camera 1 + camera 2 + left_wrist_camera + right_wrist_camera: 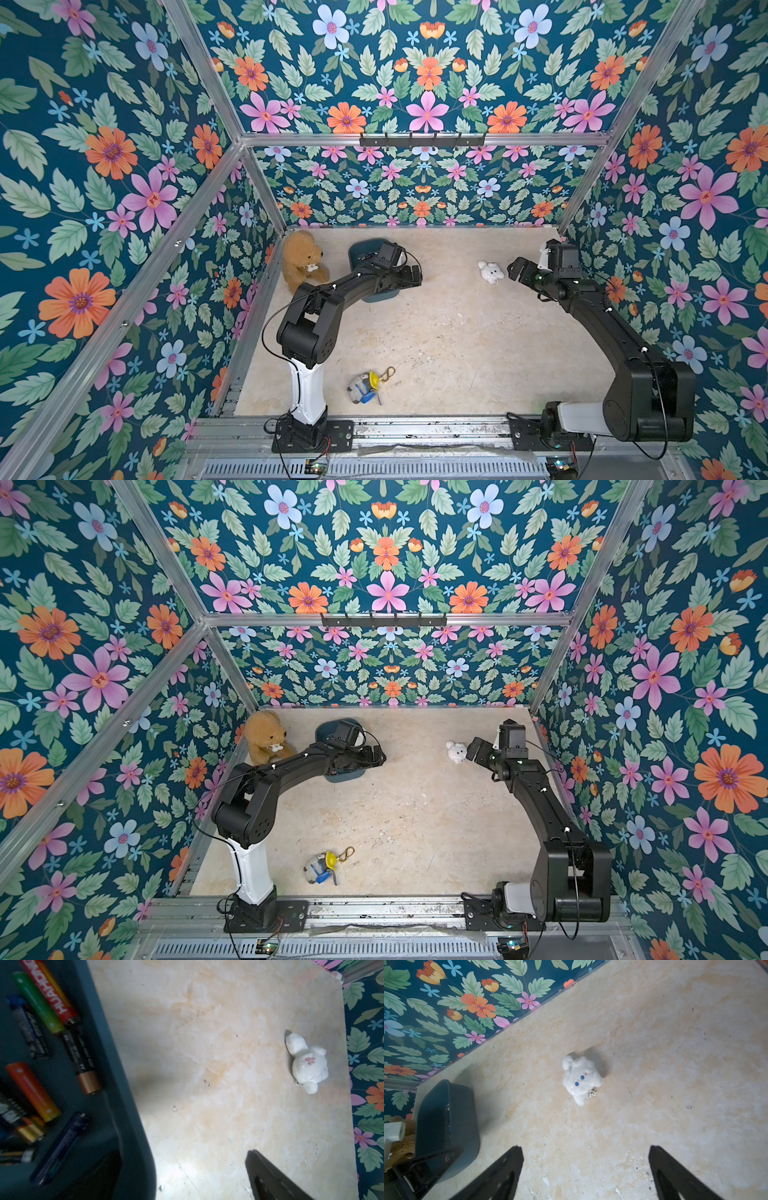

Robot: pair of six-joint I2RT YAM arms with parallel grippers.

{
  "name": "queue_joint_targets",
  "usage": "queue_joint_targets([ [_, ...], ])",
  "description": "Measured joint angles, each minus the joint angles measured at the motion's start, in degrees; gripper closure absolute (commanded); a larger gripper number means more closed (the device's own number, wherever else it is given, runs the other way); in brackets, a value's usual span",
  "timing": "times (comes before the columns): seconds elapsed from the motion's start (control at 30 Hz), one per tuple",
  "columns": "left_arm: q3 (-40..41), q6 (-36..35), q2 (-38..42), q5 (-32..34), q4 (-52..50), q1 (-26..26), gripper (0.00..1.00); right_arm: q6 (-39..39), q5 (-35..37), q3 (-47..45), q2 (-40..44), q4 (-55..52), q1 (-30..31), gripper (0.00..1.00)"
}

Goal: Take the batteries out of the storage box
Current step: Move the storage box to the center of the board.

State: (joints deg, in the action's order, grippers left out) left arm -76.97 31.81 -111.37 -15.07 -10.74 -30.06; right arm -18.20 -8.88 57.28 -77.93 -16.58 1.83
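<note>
Currently right jaws gape empty over desk (654,1043); left jaws, also wide + empty, look astride storage box (118,1088) wall, lower left. Closing there cld clamp wall, tip box, scatter batteries (82,1057).

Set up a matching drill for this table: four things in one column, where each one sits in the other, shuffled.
Things:
1. brown teddy bear
2. white plush animal
3. storage box
4. plush keychain with yellow hat

Places:
a. near the front edge, between the two arm bases
b. far left corner, by the wall
c. far right part, alone on bare table
d. just right of the bear, batteries inside

Pairs: 1-b; 2-c; 3-d; 4-a
</note>
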Motion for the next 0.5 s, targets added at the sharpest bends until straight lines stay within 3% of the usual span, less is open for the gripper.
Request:
queue_joint_targets([
  [0.5, 0.1, 2.3, 0.6, -0.2, -1.6, -8.7, 0.0, 0.5, 0.0, -1.6, 0.1, 0.0, 0.0, 0.01],
])
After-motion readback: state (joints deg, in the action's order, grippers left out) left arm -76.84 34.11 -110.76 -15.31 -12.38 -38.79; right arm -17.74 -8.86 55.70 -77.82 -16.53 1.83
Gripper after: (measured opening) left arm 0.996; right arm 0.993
